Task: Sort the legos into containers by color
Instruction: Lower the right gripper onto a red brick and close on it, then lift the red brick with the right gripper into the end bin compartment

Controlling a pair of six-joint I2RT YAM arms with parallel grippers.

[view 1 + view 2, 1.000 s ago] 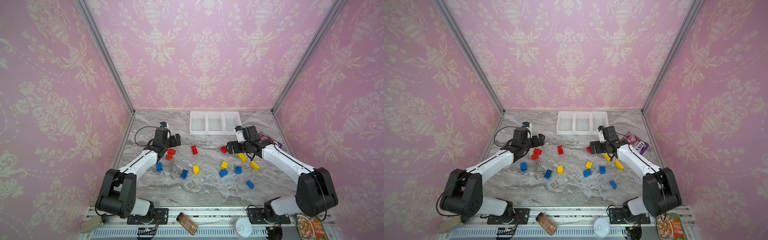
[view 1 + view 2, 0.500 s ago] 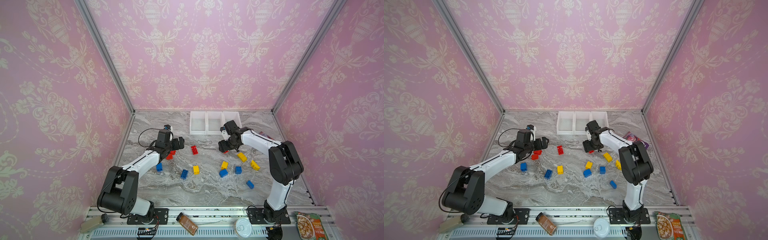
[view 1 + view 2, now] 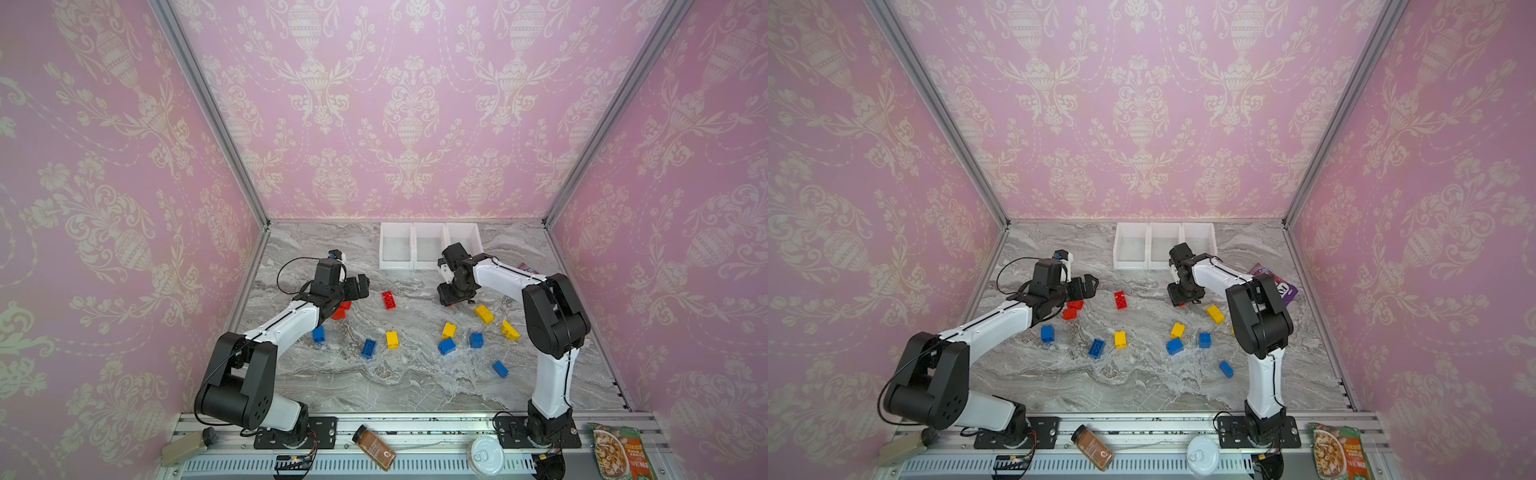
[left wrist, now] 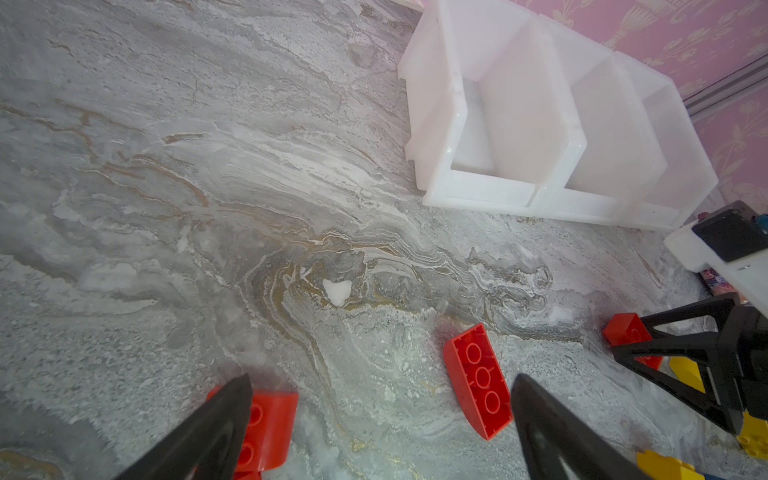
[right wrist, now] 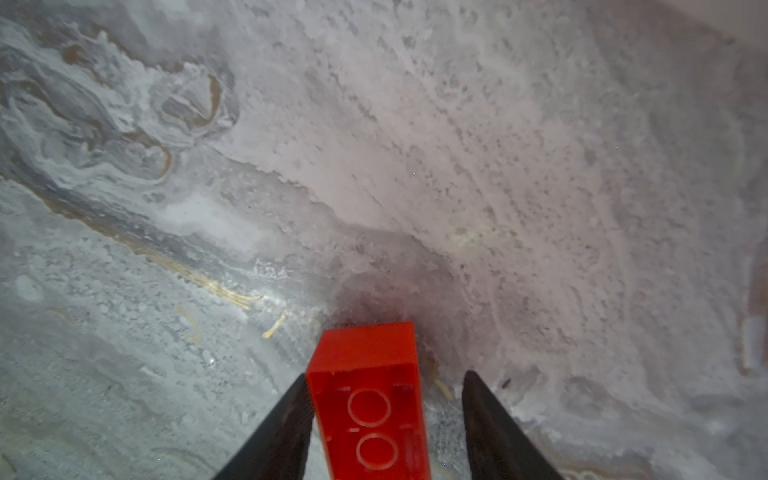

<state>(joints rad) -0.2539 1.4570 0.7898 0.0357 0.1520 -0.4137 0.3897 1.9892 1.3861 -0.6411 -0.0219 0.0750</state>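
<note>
The red brick (image 5: 368, 399) may turn or slip away if your right hand (image 5: 385, 375) closes off-centre: one finger (image 5: 282, 424) touches its side, the other stands apart, so it is not grasped yet. The brick lies on the table (image 5: 124, 332) between those fingers, near the bins (image 3: 415, 262), before them. Your left hand (image 4: 382, 380) is wide open.

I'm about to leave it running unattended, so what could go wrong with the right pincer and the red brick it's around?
The right pincer sits off-centre on the red brick: one finger touches it, the opposite one has a gap, so closing may shove or twist it. A yellow brick lies close by and could get knocked. The wrist hangs near the containers, so a lift might clip them.
</note>
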